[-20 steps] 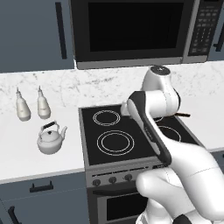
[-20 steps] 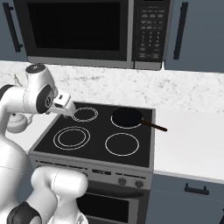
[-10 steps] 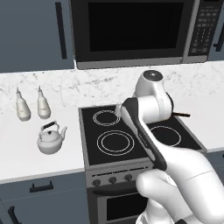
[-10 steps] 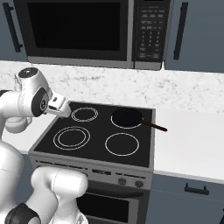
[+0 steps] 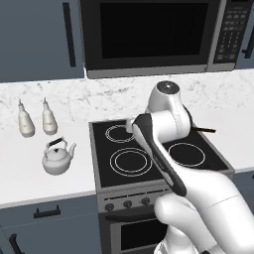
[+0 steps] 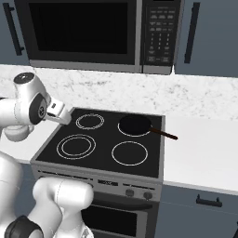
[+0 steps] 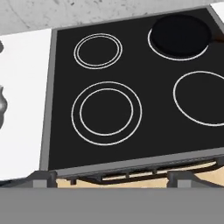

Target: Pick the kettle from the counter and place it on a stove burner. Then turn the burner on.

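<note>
in the left base view the kettle is sitting upright on the white veined worktop, at about nine o'clock from the stove burner and just beside the cooktop's left edge without touching it. it is looking small and squat, silvery-white, with a round body, a knobbed lid, a curved spout pointing toward the stove and a thin black handle arching over the top. two pale bottles are standing near it at about eleven o'clock, close to the backsplash. bare worktop is lying open all around the kettle, toward the front edge and to the left. the white arm is rising from the lower right and crossing over the middle of the cooktop.

in the right base view the gripper is hanging over the left edge of the cooktop, at about ten o'clock from the stove burner; the state of its fingers is not readable here. a dark pan is resting on the back right ring with its handle pointing out to four o'clock. the front right ring is lying bare.

in the hand view the fingers are standing wide apart and holding nothing. the stove burner is lying below the gripper, and a sliver of the kettle is showing at nine o'clock on the worktop.
</note>
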{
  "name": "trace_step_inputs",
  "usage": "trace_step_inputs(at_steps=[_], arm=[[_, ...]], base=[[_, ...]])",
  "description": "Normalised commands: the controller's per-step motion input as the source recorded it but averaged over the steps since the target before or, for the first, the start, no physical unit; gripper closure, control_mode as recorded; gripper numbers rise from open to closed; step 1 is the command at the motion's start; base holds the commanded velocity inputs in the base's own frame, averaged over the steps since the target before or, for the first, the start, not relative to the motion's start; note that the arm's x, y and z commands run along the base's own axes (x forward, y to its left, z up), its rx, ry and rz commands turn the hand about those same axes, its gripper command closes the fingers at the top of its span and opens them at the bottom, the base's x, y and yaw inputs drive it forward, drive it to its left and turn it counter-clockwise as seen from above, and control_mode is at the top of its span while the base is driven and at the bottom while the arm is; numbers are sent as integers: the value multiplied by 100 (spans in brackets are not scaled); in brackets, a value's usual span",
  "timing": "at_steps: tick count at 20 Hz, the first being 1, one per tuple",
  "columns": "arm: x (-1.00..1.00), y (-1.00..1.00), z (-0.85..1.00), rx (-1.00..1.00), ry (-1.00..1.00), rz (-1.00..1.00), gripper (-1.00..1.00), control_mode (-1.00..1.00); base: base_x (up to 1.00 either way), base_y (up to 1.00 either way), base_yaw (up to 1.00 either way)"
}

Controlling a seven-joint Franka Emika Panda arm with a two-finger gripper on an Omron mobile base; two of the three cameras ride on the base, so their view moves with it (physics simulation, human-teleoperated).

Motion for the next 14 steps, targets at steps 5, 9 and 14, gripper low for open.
trace_step_inputs(at_steps=[5,9,14], arm=[[0,36,0,0,-9,0,-100,-100],[0,41,0,0,-8,0,-100,-100],[-3,32,0,-1,-9,0,-100,-100]], base=[[0,0,0],[0,0,0],[0,0,0]])
